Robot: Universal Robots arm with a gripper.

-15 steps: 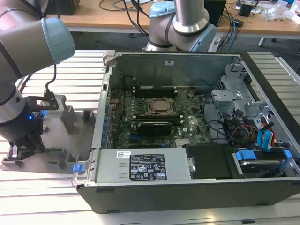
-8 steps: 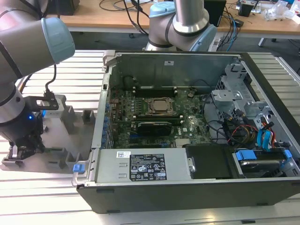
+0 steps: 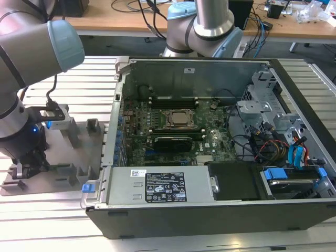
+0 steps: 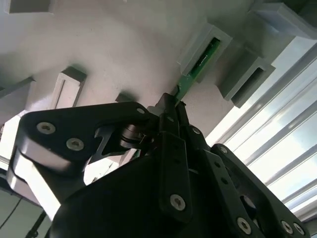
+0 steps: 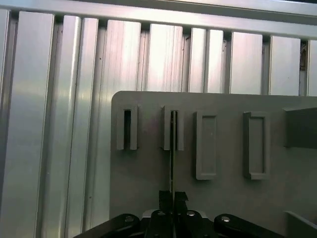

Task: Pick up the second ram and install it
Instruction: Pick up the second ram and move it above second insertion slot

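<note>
**Ribbed aluminium desk** (image 3: 58, 226), its grooves running across the exterior view from left to right. Lying directly on it:

- **Grey plate:** a flat grey plate (image 3: 79, 157) sits toward the exterior view's left. It carries raised slotted blocks (image 3: 93, 126).
- **Computer case:** an open computer case (image 3: 210, 210) sits toward the exterior view's right, just beside the plate.
- **Arm's base:** the arm's base (image 3: 205, 26) stands at the far side behind the case, apparently on the desk.

In both wrist views the plate (image 5: 148, 183) (image 4: 124, 59) lies flat on the desk slats (image 5: 49, 124).

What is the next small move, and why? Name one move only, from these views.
Probably ease the thin green circuit-board stick straight out of its grey slotted holder, without twisting. The gripper looks shut on one end of the stick, and the other end sits in the holder's narrow slot in both wrist views, so a sideways pull could bind it.
</note>
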